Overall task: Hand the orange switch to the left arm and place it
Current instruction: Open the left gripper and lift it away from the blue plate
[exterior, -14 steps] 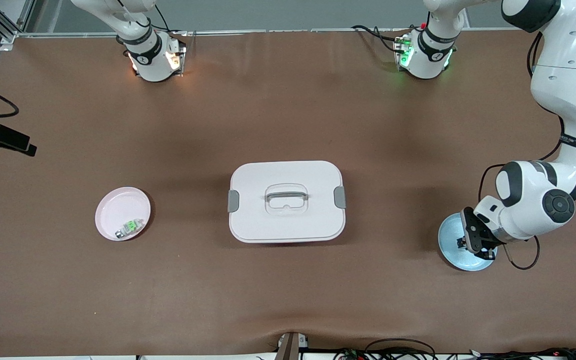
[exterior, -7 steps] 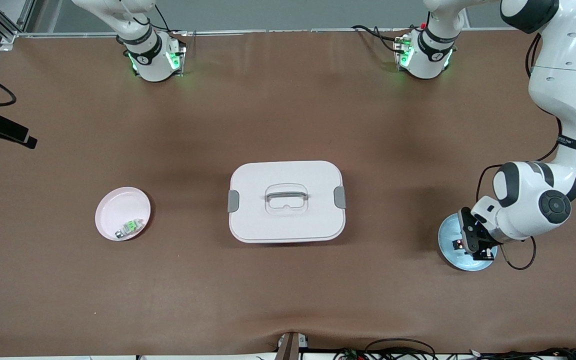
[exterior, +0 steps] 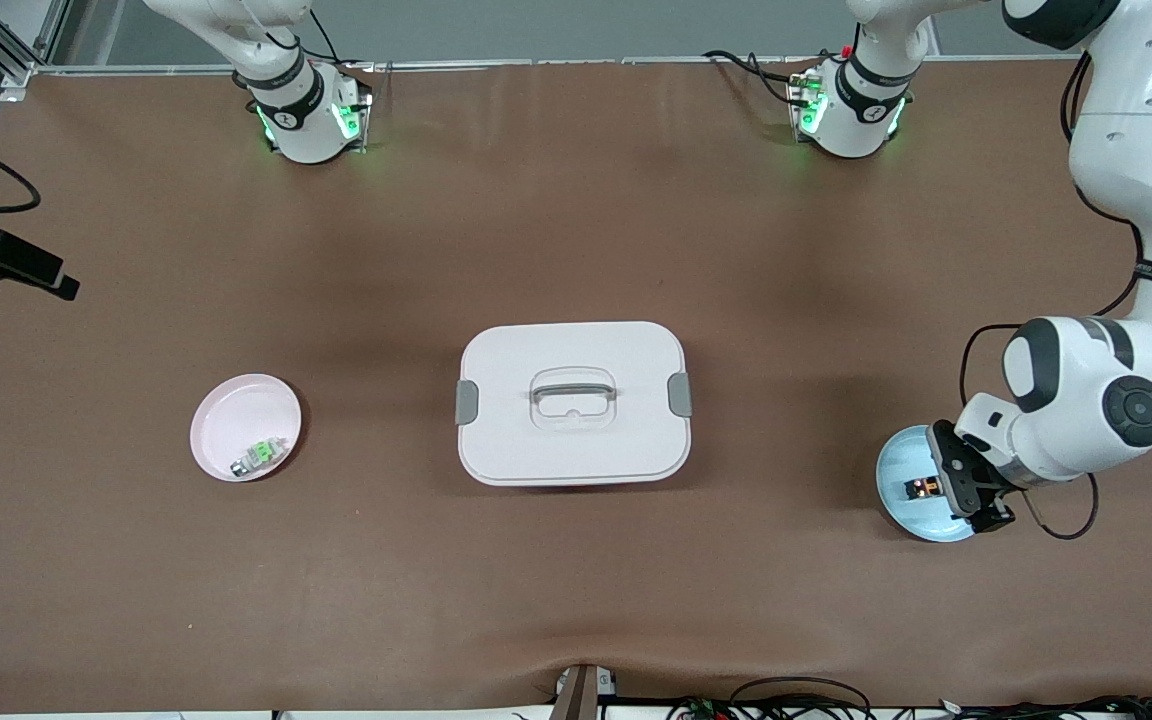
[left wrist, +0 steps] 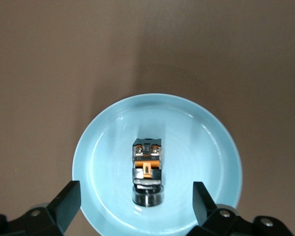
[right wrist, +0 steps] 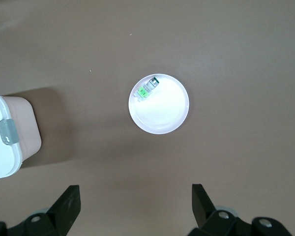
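Observation:
The orange switch (exterior: 921, 489) lies on a blue plate (exterior: 898, 468) at the left arm's end of the table. In the left wrist view the switch (left wrist: 147, 169) sits in the middle of the plate (left wrist: 201, 142). My left gripper (exterior: 948, 490) hangs low over the plate, open, its fingers either side of the switch without touching it (left wrist: 135, 199). My right gripper (right wrist: 135, 201) is open and empty, high above the table near the pink plate (right wrist: 162, 110). It shows at the left edge of the front view. The white box (exterior: 572, 400) stands mid-table between the two plates.
The pink plate (exterior: 234, 412) at the right arm's end holds a small green-and-white part (exterior: 258, 455). The box's edge shows in the right wrist view (right wrist: 2, 142). The black device with a cable (exterior: 11, 270) above the table's edge is my right gripper.
My left hand has risen a little and opened, so the switch now shows on the blue plate. The right base light turned from orange to green.

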`<move>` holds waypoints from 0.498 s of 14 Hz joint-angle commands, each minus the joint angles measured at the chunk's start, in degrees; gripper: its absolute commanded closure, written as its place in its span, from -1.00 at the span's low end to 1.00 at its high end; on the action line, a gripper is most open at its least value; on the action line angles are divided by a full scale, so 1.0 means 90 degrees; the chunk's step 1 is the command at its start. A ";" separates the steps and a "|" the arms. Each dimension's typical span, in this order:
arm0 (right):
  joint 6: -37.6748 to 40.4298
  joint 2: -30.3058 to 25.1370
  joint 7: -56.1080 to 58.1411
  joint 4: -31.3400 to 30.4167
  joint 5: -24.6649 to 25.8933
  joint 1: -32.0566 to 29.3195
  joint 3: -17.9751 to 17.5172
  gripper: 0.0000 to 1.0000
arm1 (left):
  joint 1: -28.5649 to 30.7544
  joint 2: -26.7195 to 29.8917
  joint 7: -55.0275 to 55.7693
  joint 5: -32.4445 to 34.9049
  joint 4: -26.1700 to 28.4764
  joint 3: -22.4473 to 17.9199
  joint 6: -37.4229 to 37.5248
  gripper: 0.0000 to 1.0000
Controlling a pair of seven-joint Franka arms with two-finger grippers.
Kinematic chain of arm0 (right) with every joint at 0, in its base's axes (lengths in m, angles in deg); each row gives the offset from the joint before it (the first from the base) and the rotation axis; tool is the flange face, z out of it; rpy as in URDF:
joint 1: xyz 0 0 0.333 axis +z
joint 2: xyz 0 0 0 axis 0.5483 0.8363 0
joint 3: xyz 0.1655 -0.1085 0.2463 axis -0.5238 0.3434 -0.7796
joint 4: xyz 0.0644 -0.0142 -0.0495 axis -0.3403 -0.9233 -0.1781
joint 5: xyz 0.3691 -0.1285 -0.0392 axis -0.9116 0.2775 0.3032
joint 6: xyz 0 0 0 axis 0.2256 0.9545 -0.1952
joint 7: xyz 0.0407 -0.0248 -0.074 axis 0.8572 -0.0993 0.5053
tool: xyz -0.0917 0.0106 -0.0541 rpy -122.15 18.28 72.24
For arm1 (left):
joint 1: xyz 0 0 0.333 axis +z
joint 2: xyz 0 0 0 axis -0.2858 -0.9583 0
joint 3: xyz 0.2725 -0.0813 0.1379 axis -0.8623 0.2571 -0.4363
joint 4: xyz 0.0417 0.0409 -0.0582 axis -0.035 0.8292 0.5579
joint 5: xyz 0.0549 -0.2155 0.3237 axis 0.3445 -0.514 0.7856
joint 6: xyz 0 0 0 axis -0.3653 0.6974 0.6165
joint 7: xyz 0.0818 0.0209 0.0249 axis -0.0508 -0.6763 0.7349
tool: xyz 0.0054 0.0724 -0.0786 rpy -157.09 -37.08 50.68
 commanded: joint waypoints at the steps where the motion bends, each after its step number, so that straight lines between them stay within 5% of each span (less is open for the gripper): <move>1: -0.0149 -0.0341 -0.0063 -0.0417 -0.0053 -0.0028 -0.0049 -1.00 | 0.0068 0.0414 0.0731 -0.0287 -0.0252 0.0093 0.0942 -1.00; 7: -0.0129 -0.0322 -0.0063 -0.0368 -0.0034 -0.0028 -0.0049 -1.00 | 0.0010 0.0970 0.3394 -0.0581 -0.1035 0.0103 0.2585 -1.00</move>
